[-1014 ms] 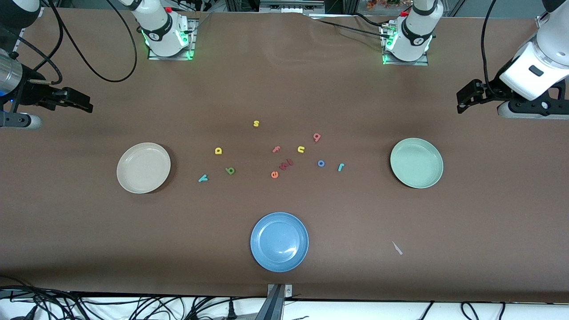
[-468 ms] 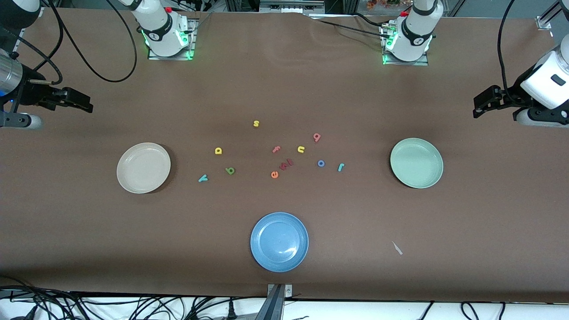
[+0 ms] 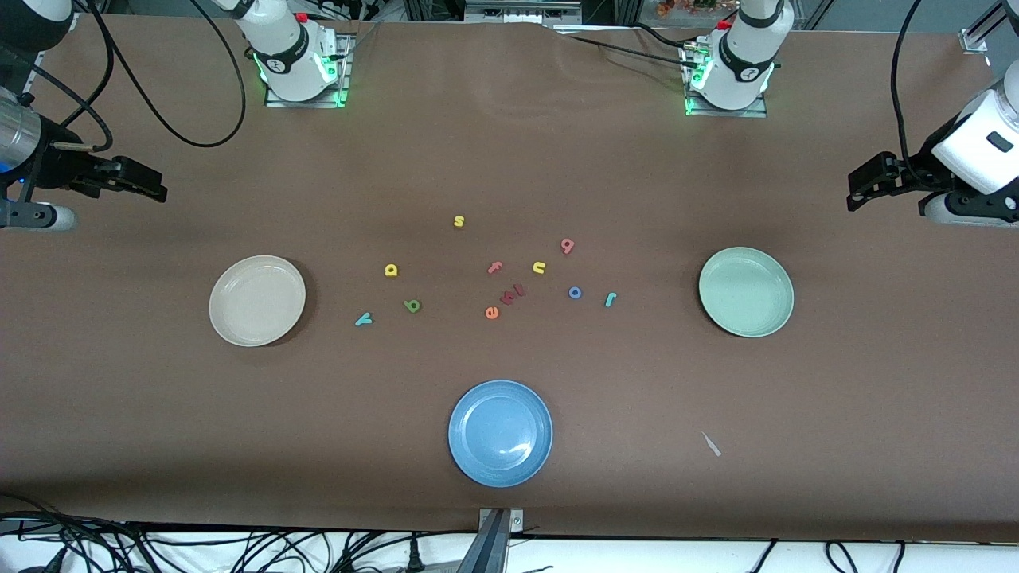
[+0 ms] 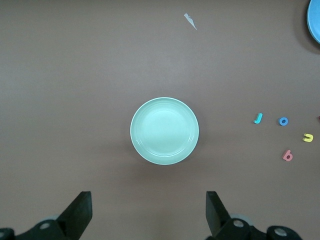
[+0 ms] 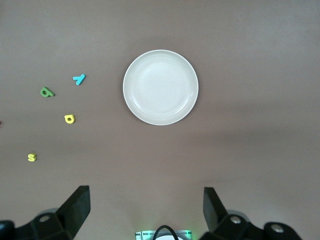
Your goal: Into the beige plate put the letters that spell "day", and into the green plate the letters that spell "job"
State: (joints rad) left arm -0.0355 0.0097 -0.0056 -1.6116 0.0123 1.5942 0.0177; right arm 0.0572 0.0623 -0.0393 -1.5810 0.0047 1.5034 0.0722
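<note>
Both grippers stood open and empty: left gripper point(image 3: 864, 181) over bare table at its end, right gripper point(image 3: 147, 185) likewise at its own. Nothing sorted yet. Yellow d point(image 3: 391, 270), green a point(image 3: 411, 305), teal y point(image 3: 363, 320) lay near the beige plate point(image 3: 231, 318); teal j point(image 3: 611, 299), blue o point(image 3: 575, 293), pink b point(image 3: 568, 245) toward the green plate point(image 3: 768, 318). Judged: first pick pending; tiny letters demand precise centring.
</note>
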